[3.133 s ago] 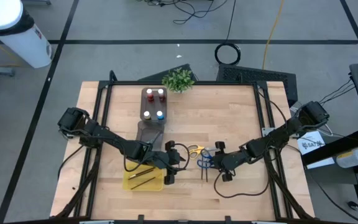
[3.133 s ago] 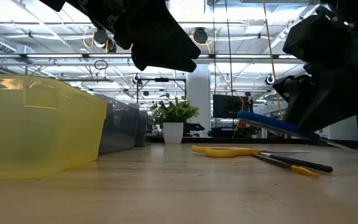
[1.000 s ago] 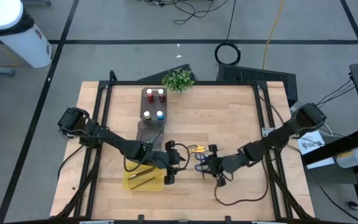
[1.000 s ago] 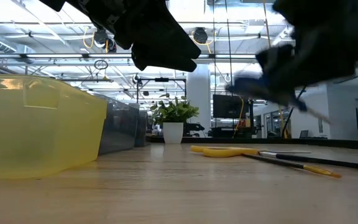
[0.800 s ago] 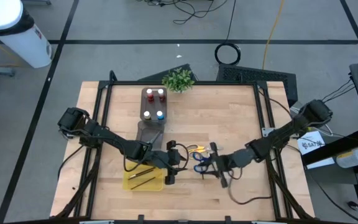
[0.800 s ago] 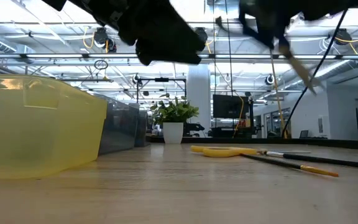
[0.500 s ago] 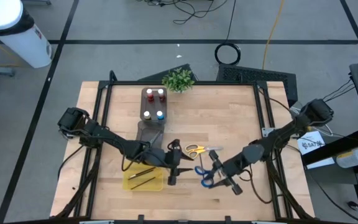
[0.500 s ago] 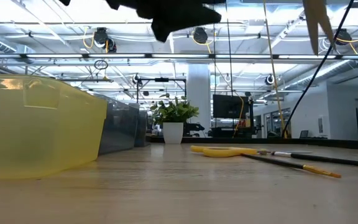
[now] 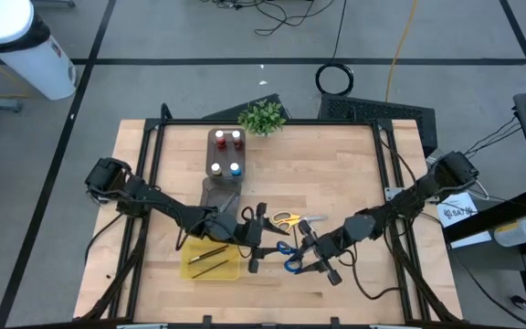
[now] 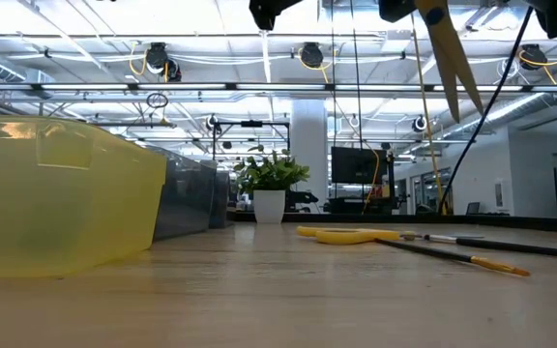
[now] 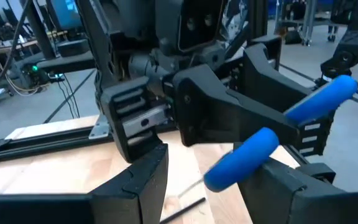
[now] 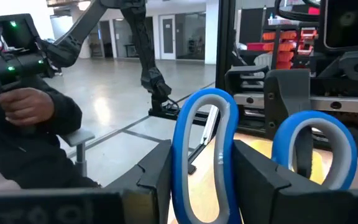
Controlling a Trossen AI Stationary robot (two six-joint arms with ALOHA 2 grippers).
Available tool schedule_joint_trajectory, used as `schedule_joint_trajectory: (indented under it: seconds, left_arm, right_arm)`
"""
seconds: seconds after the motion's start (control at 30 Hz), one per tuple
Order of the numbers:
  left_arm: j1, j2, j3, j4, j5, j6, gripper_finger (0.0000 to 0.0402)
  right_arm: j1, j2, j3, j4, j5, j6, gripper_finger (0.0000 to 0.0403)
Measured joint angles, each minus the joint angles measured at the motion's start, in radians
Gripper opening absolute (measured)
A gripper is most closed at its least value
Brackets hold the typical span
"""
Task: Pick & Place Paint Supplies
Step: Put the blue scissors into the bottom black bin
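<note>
In the low view the top edge cuts off both pincers, showing only the hanging scissor blades [image 10: 450, 58]. Overhead, the brushes [image 9: 210, 259] in the yellow tray [image 9: 190, 270] can be counted: two.

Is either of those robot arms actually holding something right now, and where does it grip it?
Yes. The right gripper holds the blue-handled scissors in the air, its fingers pinching one handle loop. The left gripper holds nothing.

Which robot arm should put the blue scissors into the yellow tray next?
Probably the left. The right gripper holds the blue-handled scissors in the air, but the left gripper is open right beside them and nearer the yellow rectangular tray.
</note>
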Motion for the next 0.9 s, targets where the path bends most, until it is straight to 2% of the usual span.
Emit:
schedule_joint_trajectory:
  seconds: [0.17, 0.23, 0.3, 0.43, 0.53, 0.63, 0.73, 0.9]
  left_arm:
    - [0.004, 0.000, 0.000, 0.011, -0.024, 0.000, 0.0189]
    - [0.004, 0.000, 0.000, 0.014, -0.027, -0.002, 0.0173]
    - [0.004, 0.000, 0.000, 0.016, 0.000, -0.017, 0.0138]
    - [0.009, 0.000, 0.000, 0.030, 0.108, -0.034, 0.0038]
    - [0.001, 0.000, 0.000, 0.029, 0.115, -0.034, 0.0036]
    - [-0.001, 0.000, 0.000, 0.023, 0.113, -0.037, 0.0036]
    - [0.004, 0.000, 0.000, 0.017, 0.110, -0.040, 0.0036]
    - [0.008, -0.003, 0.000, 0.021, 0.107, -0.053, 0.0036]
  right_arm:
    - [-0.004, 0.007, 0.000, 0.013, 0.002, 0.000, 0.0120]
    - [-0.004, 0.007, 0.001, 0.015, 0.005, -0.008, 0.0120]
    - [-0.004, 0.007, 0.001, 0.013, 0.014, -0.029, 0.0120]
    - [-0.001, 0.007, 0.002, 0.013, 0.118, -0.053, 0.0133]
    - [0.001, 0.008, 0.002, 0.007, 0.189, -0.030, 0.0181]
    - [-0.008, 0.008, 0.002, 0.010, 0.197, 0.005, 0.0209]
    - [-0.022, 0.008, 0.000, 0.009, 0.232, 0.002, 0.0203]
    - [-0.050, 0.008, -0.001, 0.033, 0.273, -0.091, 0.0165]
